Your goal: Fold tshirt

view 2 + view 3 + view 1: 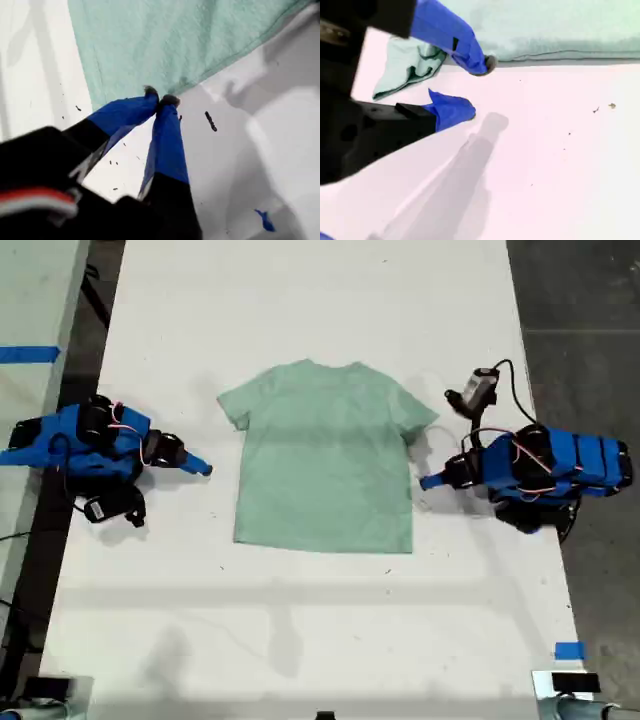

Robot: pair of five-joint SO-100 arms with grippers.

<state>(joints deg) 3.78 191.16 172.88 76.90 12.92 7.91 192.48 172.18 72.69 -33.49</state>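
One white table (300, 640) is filling the exterior view, and the tshirt (325, 465) is lying flat and spread near its middle, pale mint green, neck pointing away from the camera. My first gripper (425, 481) is reaching in from the exterior view's right, its blue jaws pressing together at the tshirt's side edge; I cannot tell whether cloth is sitting between them. My second gripper (205, 469) is resting opposite, jaws standing apart and empty, near the tshirt. Blue tape (569, 650) is sticking nearby.
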